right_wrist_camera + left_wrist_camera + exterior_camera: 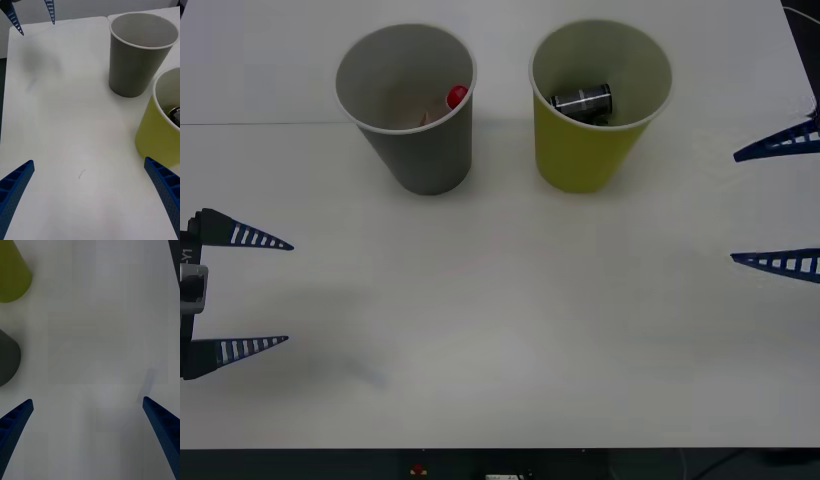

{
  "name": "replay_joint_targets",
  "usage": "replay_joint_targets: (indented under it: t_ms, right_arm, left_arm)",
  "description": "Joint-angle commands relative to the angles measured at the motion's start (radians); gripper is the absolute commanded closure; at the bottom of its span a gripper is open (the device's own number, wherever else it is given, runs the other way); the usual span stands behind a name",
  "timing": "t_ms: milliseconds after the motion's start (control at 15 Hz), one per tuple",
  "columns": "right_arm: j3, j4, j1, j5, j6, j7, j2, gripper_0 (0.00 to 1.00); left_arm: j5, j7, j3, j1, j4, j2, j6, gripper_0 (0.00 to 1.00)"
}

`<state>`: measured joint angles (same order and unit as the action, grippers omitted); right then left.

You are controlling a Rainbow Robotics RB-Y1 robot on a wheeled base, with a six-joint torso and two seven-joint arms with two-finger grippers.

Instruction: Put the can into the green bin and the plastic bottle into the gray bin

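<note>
Can (582, 101) lay inside green bin (588, 150), plastic bottle (455, 97) inside gray bin (425, 145), left gripper (288, 293) and right gripper (733, 207) jaws spread, empty, over table (510, 330) edges.

A white table (500, 330) spreads under even light, with a faint seam running in from its left edge. Beyond its near edge lies a dark strip of floor (330, 465), and soft shadows fall on the tabletop.

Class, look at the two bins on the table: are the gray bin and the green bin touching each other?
Apart. In the front view a strip of bare white table shows between the gray bin and the green bin, from rims down to bases.
</note>
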<state>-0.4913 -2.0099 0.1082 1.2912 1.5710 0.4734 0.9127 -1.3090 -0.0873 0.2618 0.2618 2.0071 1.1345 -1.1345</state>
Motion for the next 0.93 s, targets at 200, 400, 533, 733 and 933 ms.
replay_joint_targets:
  t_ms: [200, 400, 533, 733, 933]
  right_arm:
    - [-0.082, 0.0, -0.163, -0.024, 0.0, -0.154, 0.0, 0.0]
    - [-0.11, 0.0, -0.235, -0.024, 0.0, -0.21, 0.0, 0.0]
    - [-0.107, 0.0, -0.249, -0.016, 0.0, -0.22, -0.002, 0.0]
    - [-0.093, 0.0, -0.249, 0.03, 0.0, -0.233, -0.006, 0.0]
    - [-0.076, 0.0, -0.237, 0.06, 0.0, -0.237, -0.034, 0.0]
  left_arm:
    - [0.0, 0.0, 0.0, 0.0, 0.0, 0.0, 0.0, 0.0]
    - [0.0, 0.0, 0.0, 0.0, 0.0, 0.0, 0.0, 0.0]
    - [0.0, 0.0, 0.0, 0.0, 0.0, 0.0, 0.0, 0.0]
    - [0.0, 0.0, 0.0, 0.0, 0.0, 0.0, 0.0, 0.0]
    - [0.0, 0.0, 0.0, 0.0, 0.0, 0.0, 0.0, 0.0]
